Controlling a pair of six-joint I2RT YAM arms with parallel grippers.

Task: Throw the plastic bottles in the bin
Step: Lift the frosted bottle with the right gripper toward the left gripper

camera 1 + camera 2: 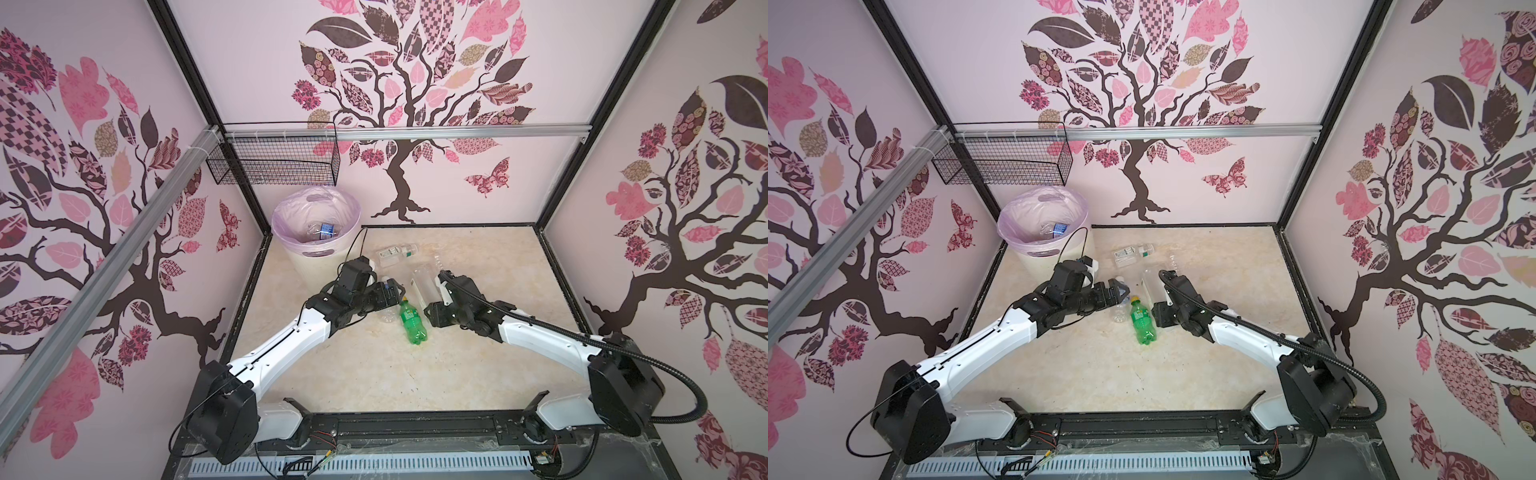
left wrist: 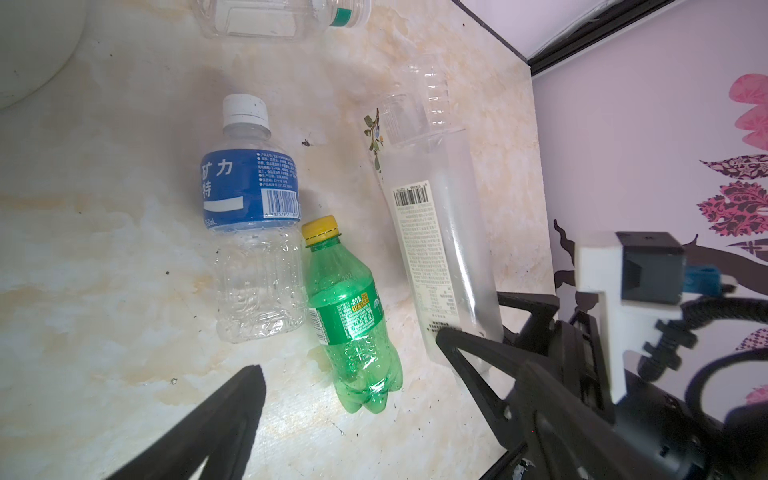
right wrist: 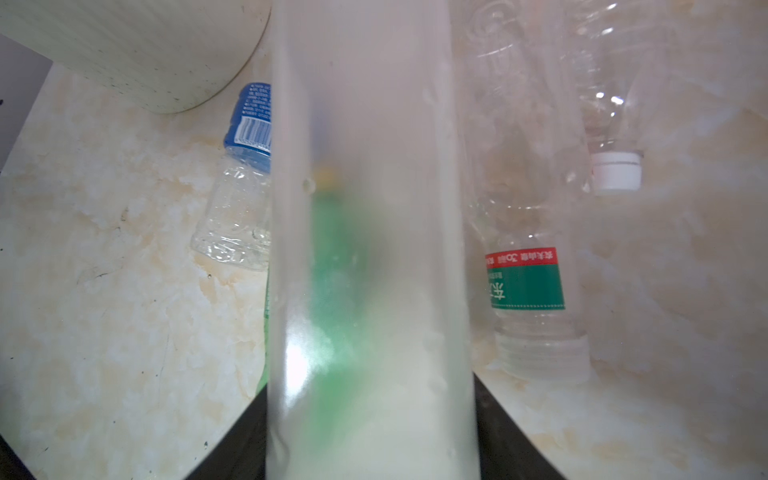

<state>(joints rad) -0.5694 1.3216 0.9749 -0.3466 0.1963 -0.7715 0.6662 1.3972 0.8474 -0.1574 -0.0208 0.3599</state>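
Frosted bottle point(image 3: 370, 249), likely light, slick and crushable, was pinched near one end by the right gripper point(image 3: 370, 415); left gripper point(image 1: 397, 293) gaped empty.

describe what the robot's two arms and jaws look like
The left arm and right arm both have white moulded links with black joint housings and black wedge-shaped jaws. A ribbed black hose runs along the right one.

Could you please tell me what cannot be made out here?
Bin: in both top views its wall hides whatever lies below one clear bottle.
Blue-labelled bottle: in both top views, mostly under the left end effector.
Green bottle: in the right wrist view, blurred behind the frosted bottle.
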